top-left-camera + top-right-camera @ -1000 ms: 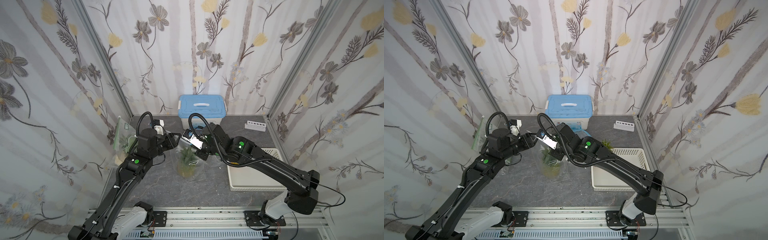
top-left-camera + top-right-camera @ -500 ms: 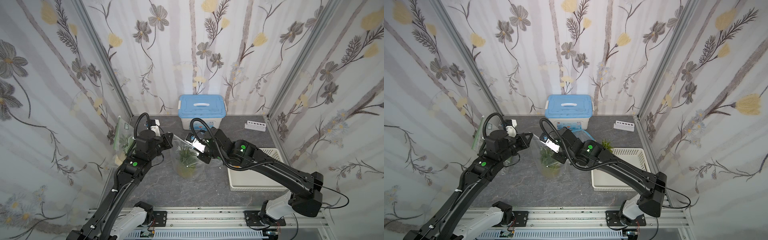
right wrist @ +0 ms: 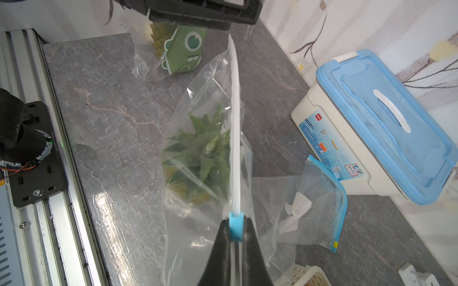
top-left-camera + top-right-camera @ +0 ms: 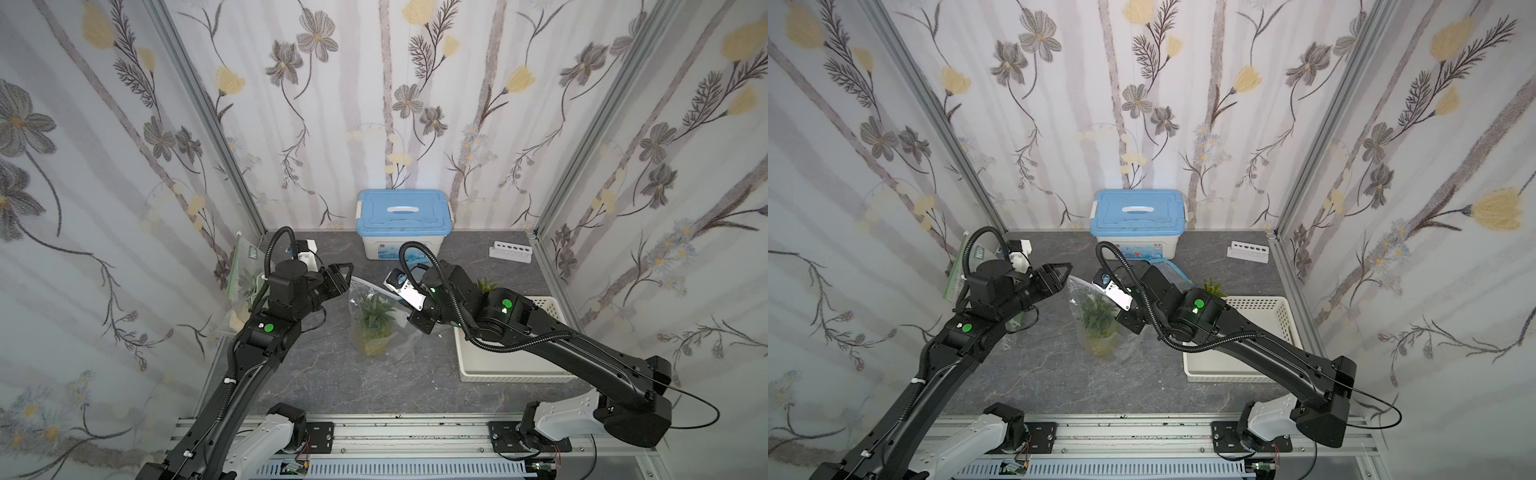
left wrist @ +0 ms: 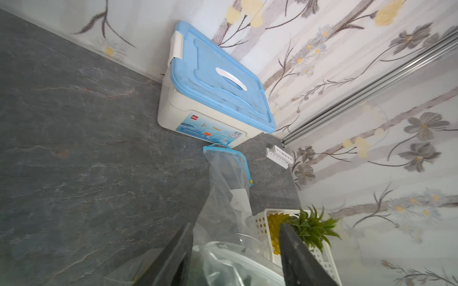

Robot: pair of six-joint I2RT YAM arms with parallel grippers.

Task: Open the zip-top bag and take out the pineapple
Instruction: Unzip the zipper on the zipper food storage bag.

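Right wrist view: right fingers (image 3: 219,255) clench the slider (image 3: 235,227) of the zip-top bag (image 3: 198,111); left fingers (image 5: 171,257) parted.

Both arms were matte black and boxy: left arm (image 4: 249,361), right arm (image 4: 582,353). Each had a round green dot, left dot (image 4: 269,328), right dot (image 4: 505,303). Ribbed black hose (image 4: 415,253) ran along each wrist. White camera mount (image 4: 409,293) sat near the right wrist. White base housings (image 4: 569,415), black base plates (image 4: 505,432) with silver screws. White zip tie (image 4: 230,380) on the left arm. Thin black cable (image 4: 706,411) ran off the right base. Left gripper (image 5: 235,225) and right gripper (image 3: 235,221) had black wedge fingers.
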